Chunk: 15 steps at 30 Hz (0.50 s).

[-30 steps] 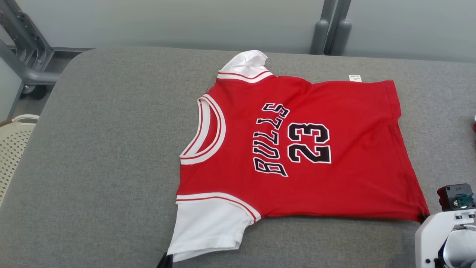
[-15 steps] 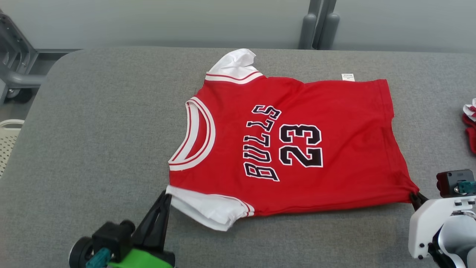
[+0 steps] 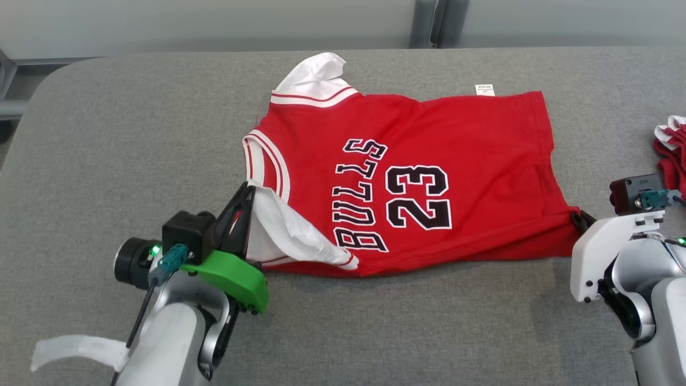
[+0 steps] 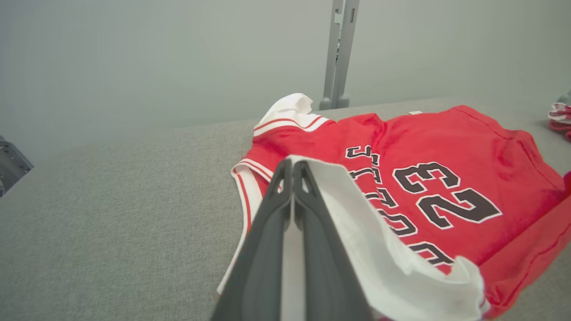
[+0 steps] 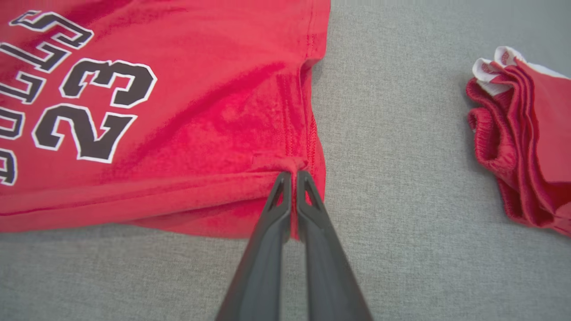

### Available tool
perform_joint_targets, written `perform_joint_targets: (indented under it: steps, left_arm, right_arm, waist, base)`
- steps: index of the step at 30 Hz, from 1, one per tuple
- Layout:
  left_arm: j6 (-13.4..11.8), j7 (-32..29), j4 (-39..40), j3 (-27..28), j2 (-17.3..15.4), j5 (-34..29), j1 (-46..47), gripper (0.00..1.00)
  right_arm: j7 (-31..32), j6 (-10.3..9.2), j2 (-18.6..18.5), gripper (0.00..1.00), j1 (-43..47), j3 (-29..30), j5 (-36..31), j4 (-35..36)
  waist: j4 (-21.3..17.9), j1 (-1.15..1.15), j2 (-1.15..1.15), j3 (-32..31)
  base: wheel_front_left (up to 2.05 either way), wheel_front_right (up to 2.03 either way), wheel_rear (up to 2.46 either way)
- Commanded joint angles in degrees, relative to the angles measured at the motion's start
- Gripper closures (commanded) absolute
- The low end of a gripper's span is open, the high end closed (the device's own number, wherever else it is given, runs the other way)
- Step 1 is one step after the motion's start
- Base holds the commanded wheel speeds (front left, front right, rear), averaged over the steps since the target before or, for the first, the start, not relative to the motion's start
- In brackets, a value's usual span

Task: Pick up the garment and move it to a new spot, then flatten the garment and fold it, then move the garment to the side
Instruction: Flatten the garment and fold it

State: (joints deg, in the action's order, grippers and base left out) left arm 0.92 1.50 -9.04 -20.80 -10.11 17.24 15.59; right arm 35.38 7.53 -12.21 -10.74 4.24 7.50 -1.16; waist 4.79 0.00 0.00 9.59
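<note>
The garment (image 3: 429,177) is a red jersey with white sleeves and black "BULLS 23" lettering, lying on the grey table (image 3: 134,134). My left gripper (image 3: 247,188) is shut on the near white sleeve (image 4: 357,223) and holds it lifted over the jersey's near edge. My right gripper (image 3: 579,217) is shut on the near hem corner (image 5: 292,167), and the near edge there is doubled over onto the body. The far sleeve (image 3: 313,78) lies rumpled at the table's back. The garment (image 5: 178,111) lies spread ahead of the right fingers.
A second folded red and white cloth (image 3: 672,147) lies at the table's right edge, also the folded cloth (image 5: 522,138) right of my right gripper. A grey post (image 4: 339,53) stands behind the table. Open grey tabletop stretches to the left.
Both grippers have carried the near edge of the jersey away from me, folding the near sleeve and hem over the body. The head camera has tilted, shifting the picture.
</note>
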Motion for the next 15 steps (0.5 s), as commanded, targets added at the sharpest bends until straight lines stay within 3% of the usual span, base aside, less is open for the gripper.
perform_joint_targets:
  steps: [1,8,15]
  left_arm:
    - [-0.2,0.6,-1.7,0.1,0.4,-0.5,2.7,1.0]
    - [-0.5,2.8,-8.2,-0.1,1.4,-1.7,9.3,1.0]
    - [-2.2,4.5,-14.5,1.1,2.5,-1.9,16.6,1.0]
  right_arm:
    - [-1.0,-0.09,-0.1,1.0,-1.8,-0.3,0.9,-0.9]
    - [-3.5,-0.09,1.4,1.0,-6.2,1.0,-0.7,-4.2]
    - [-4.7,-0.09,1.2,1.0,-10.5,-2.7,0.0,-7.3]
  waist:
    - [-0.8,0.0,0.0,0.8]
    - [-1.5,0.0,0.0,2.8]
    - [-2.0,0.0,0.0,5.4]
  base:
    - [0.0,0.0,0.0]
    - [0.0,0.0,0.0]
    - [0.0,0.0,0.0]
